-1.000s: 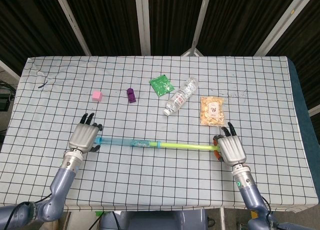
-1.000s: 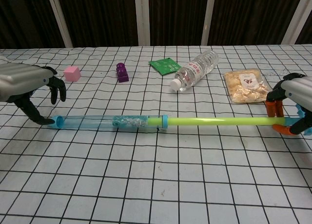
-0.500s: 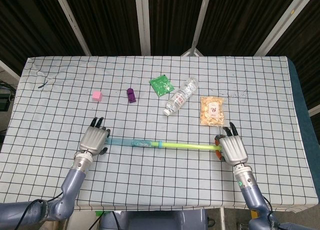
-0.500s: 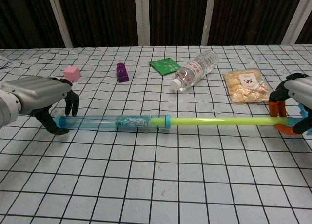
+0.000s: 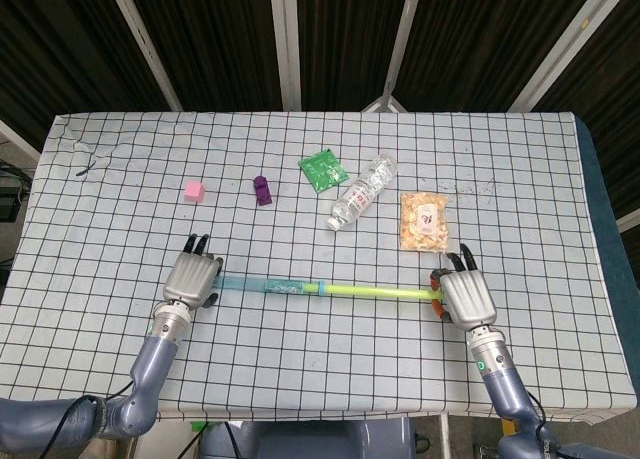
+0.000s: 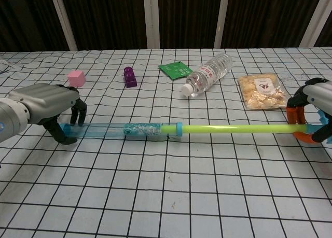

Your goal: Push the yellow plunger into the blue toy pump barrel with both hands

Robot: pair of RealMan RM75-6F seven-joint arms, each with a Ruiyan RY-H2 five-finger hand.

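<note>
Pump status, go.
Left hand grips blue barrel end. Right hand holds blue handle. Yellow plunger mostly out. Path clear.

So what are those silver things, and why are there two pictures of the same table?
Those are a robot's two hands. One picture looks down from its head, the other looks forward from its chest. The left hand curls around the end of the blue pump barrel. The right hand is at the blue handle of the yellow plunger, which sticks far out of the barrel. On the checked table also lie a pink cube, a purple block, a green packet, a water bottle and a snack bag.
</note>
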